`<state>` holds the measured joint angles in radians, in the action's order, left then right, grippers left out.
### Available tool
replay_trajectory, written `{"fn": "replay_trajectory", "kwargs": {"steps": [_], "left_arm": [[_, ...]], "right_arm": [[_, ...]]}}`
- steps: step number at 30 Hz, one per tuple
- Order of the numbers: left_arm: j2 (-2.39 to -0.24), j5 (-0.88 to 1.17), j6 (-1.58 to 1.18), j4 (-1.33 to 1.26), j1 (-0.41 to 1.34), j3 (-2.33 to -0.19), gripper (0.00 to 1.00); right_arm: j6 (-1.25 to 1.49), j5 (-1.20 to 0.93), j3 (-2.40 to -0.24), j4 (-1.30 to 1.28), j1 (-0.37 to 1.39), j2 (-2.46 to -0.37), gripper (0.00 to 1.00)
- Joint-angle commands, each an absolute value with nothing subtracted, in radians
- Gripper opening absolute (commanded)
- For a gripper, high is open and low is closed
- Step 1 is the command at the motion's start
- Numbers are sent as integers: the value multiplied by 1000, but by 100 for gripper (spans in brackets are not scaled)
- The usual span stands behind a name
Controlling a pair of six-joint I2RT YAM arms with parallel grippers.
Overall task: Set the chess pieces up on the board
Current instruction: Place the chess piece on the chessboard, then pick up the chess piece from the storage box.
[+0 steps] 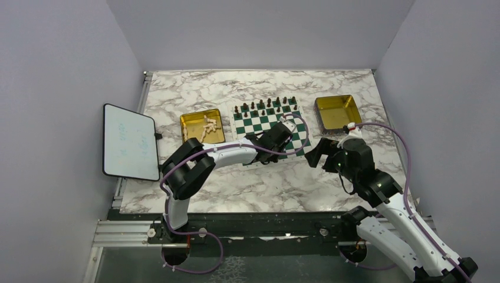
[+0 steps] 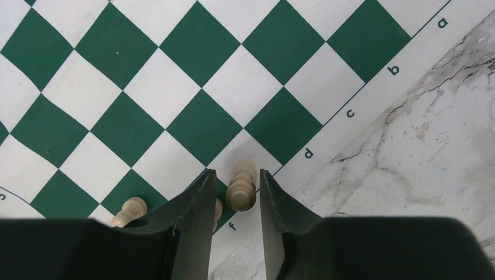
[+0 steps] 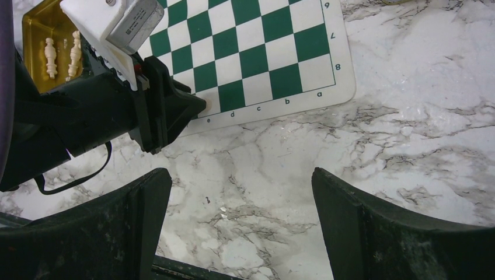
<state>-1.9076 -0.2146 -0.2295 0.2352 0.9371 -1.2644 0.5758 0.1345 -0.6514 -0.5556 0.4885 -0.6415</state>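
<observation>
The left fingers [image 2: 192, 227] stand narrowly parted astride one cream piece [image 2: 241, 191], with a slight gap on each side. The piece stands upright between them, long axis vertical, on an edge square of the board [image 2: 198, 76]. It is smooth, turned and waisted; the board is flat and matte. Judged next move: closing the fingers on the piece. The right fingers [image 3: 117, 227], spread wide, hover over the marbled surface [image 3: 408, 134], farther off.
</observation>
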Motion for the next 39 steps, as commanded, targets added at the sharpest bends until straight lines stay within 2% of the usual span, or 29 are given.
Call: {"fn": "replay_trajectory", "kwargs": {"steps": [1, 7, 19, 23, 27, 35, 39], "left_arm": [[-1872, -217, -236, 242, 934, -1268, 37], [-1861, -217, -232, 268, 934, -1300, 45], [-1802, -232, -248, 367, 923, -1419, 49], [-1783, -250, -259, 418, 896, -1452, 45], [-1744, -265, -264, 452, 849, -1447, 35], [-1640, -283, -287, 489, 659, -1357, 34], [-1609, -341, -295, 493, 566, -1317, 28]], "right_arm": [[580, 142, -656, -553, 482, -640, 95], [578, 140, -658, -550, 482, -644, 95], [572, 124, -664, -537, 482, -659, 95], [568, 116, -663, -535, 482, -662, 95], [566, 109, -662, -535, 482, -662, 95], [567, 93, -653, -524, 482, -666, 95], [569, 82, -650, -516, 482, -673, 95]]}}
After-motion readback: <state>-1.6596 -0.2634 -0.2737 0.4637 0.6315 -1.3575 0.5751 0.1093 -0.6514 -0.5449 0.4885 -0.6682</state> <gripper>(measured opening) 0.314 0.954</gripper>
